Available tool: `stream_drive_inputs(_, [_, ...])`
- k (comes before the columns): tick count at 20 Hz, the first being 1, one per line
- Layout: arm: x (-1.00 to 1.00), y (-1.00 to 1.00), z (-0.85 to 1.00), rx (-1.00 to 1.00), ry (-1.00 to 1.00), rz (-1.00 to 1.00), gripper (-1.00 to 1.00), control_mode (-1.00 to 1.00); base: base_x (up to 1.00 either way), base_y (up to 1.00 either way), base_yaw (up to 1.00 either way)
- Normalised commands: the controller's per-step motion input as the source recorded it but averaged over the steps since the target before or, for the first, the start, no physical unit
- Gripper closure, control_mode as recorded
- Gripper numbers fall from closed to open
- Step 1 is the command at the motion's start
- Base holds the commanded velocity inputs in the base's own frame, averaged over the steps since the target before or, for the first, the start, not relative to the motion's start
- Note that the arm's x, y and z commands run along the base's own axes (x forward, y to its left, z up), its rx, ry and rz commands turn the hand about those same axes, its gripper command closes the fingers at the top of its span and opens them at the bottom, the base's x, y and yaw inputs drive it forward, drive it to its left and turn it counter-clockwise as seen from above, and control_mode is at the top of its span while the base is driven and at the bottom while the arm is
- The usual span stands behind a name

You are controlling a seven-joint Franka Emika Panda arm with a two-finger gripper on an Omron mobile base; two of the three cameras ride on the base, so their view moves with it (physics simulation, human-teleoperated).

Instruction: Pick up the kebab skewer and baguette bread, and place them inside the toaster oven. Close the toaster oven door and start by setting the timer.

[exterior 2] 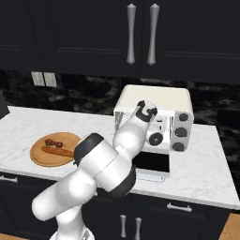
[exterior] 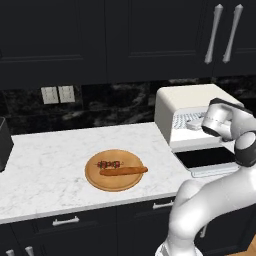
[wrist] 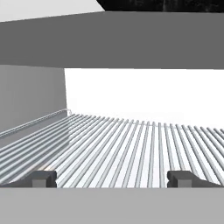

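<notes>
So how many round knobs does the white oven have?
3 knobs show on the toaster oven, stacked down its right side: top knob, middle knob, bottom knob. The arm covers part of the front, so another could be hidden.

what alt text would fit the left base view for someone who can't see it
A white robot arm reaches its open gripper into the toaster oven, whose door is folded down. The kebab skewer and baguette bread lie on a round wooden board.

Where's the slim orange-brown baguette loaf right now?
The baguette loaf lies on the round wooden board on the white marble counter, just in front of the kebab skewer, left of the toaster oven.
</notes>
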Motion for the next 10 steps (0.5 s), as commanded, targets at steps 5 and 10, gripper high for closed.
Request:
stream_drive_inputs(5, [-0.01,-0.04,-0.38,-0.01,0.00,-0.06,-1.00,-1.00,0.00,0.00,0.00])
stream_drive_inputs(10, [-0.21,-0.06,-0.50,-0.05,0.00,-0.05,-1.00,-1.00,0.00,0.00,0.00])
